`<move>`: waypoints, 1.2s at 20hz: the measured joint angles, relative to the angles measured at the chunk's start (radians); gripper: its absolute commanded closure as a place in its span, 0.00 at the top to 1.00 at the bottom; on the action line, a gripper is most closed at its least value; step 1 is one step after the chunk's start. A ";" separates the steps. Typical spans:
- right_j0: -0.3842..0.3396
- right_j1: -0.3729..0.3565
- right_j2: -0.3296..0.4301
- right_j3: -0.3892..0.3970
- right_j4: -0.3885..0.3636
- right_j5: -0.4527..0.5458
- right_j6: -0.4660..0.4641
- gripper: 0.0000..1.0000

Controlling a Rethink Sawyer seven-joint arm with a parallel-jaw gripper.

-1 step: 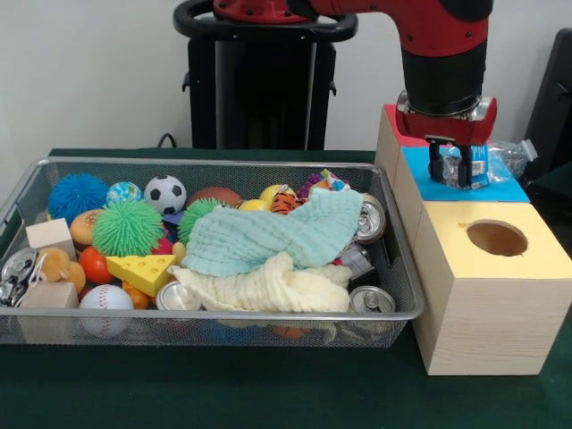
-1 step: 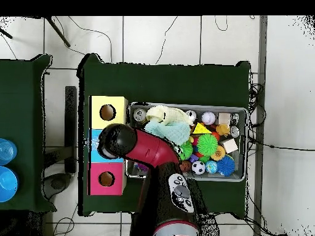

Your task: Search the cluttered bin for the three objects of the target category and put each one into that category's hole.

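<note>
The setting is a robotics laboratory or test cell. A red and black robot arm (image 1: 442, 54) stands at a table covered in dark green cloth (image 1: 223, 393). The floor (image 2: 160, 37) is pale tile, with loose cables (image 2: 92, 31) running across it. A plain white wall (image 1: 89, 71) lies behind. A wire mesh bin (image 1: 206, 326) of assorted test items sits beside three colour-topped wooden boxes (image 1: 487, 308) with holes.
</note>
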 measured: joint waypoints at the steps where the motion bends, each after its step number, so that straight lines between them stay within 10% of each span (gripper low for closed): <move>1: -0.001 -0.001 0.002 0.002 0.000 -0.003 0.000 0.00; 24: -0.087 -0.063 0.118 0.142 -0.048 -0.205 0.000 0.00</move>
